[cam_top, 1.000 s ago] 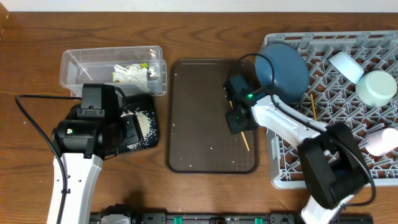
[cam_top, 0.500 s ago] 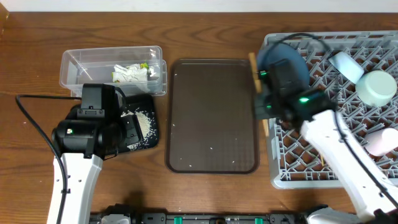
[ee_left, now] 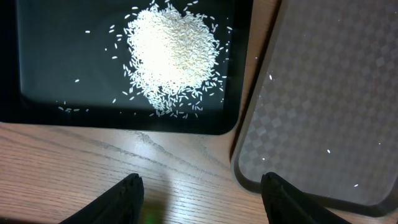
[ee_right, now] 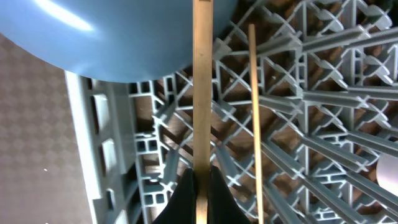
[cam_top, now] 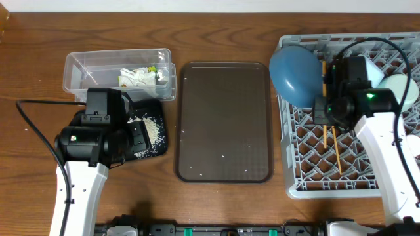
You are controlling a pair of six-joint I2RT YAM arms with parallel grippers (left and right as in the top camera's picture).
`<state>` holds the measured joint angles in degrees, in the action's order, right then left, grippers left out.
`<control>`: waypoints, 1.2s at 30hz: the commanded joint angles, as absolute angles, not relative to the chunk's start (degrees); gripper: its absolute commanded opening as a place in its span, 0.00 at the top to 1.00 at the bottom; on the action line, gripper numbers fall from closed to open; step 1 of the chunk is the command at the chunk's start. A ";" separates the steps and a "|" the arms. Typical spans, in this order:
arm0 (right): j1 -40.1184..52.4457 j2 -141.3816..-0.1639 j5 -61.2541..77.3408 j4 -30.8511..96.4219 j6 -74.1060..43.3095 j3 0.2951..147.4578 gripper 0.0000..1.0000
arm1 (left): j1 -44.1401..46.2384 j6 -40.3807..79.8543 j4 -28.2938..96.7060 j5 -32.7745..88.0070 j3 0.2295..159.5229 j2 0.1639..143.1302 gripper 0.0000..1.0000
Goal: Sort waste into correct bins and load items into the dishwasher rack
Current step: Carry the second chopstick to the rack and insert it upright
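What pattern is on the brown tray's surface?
A fine checkered texture covers the brown tray, clearest in the left wrist view.

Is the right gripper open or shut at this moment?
Shut: the right gripper pinches one wooden chopstick between its fingertips, over the grey rack.

L arm [cam_top: 84, 139] jaws apart; R arm [cam_top: 359, 105] jaws pinched tight.
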<state>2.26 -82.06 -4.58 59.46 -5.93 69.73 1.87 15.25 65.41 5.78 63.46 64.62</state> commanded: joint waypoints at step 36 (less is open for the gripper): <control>-3.11 -89.71 -12.67 56.93 0.60 62.98 0.98 | 1.52 15.35 65.52 5.32 63.33 64.84 0.36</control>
<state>-2.31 -88.99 -11.77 57.56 0.27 63.94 1.87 15.22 65.43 5.78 63.46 64.62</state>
